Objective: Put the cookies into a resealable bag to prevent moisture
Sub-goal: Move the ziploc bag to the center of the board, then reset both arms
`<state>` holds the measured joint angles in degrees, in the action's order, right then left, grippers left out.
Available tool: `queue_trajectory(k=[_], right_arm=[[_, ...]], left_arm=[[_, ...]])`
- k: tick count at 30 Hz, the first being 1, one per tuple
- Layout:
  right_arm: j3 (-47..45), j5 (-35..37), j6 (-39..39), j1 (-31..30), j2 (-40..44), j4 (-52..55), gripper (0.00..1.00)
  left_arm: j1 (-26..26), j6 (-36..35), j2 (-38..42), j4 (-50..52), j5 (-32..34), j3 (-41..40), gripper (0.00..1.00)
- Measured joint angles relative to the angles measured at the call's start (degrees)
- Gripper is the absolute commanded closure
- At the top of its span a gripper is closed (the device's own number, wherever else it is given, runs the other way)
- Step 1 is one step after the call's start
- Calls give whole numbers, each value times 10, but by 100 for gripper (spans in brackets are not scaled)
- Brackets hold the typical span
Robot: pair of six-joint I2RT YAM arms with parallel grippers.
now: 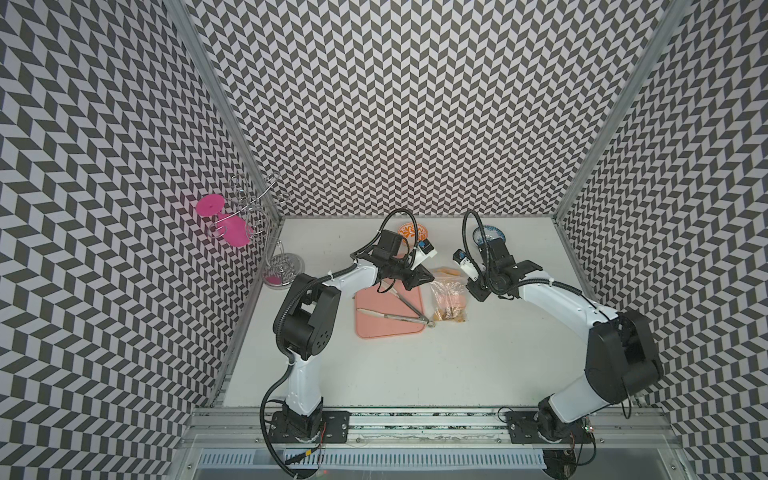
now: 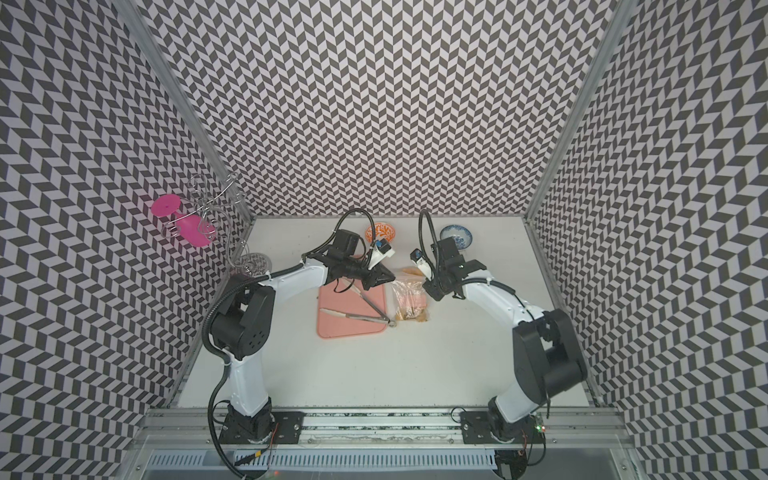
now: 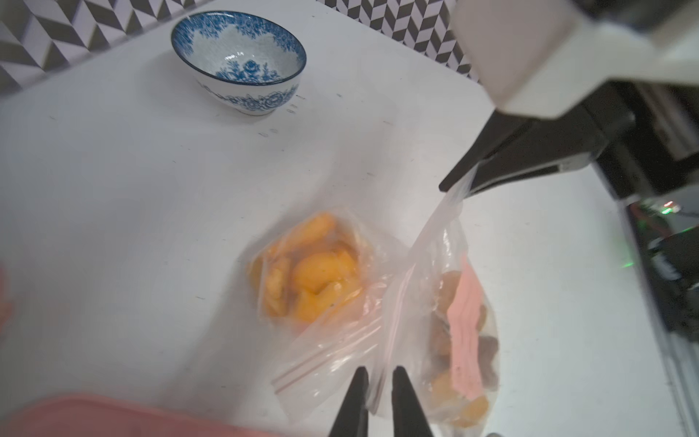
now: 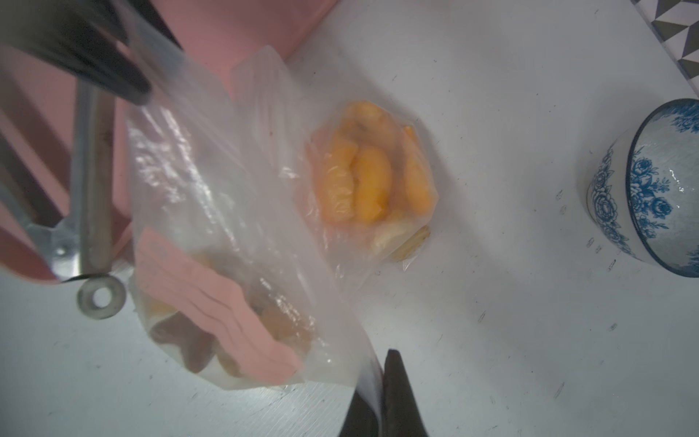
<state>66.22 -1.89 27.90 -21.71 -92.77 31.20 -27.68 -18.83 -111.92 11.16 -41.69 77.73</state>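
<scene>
Plastic resealable bag point(image 3: 435, 265), cookies point(image 4: 280, 321) pooled in its bottom on the table point(image 3: 151, 189), spans your right gripper point(image 4: 378, 401), pinched on it, and your left gripper point(image 3: 378, 401), jaws parted, so the edge may slip free and gape.

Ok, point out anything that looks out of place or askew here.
The tongs lie crooked across the pink board, with their ring end hanging past the board's corner, right beside the bag. Nothing else stands out.
</scene>
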Motion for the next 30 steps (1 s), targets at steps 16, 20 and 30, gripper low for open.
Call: queue_trajectory(k=[16,20,30], right_arm=[[-127,-73,-212,225,160,-185,0],[-242,-39,-283,246,194,-317,0],[-401,-15,-296,249,153,-587,0]], left_arm=[[169,139,256,-14,158,-142,6],[271,175,345,-78,235,-291,1],[364,199,327,-342,328,-532,1]])
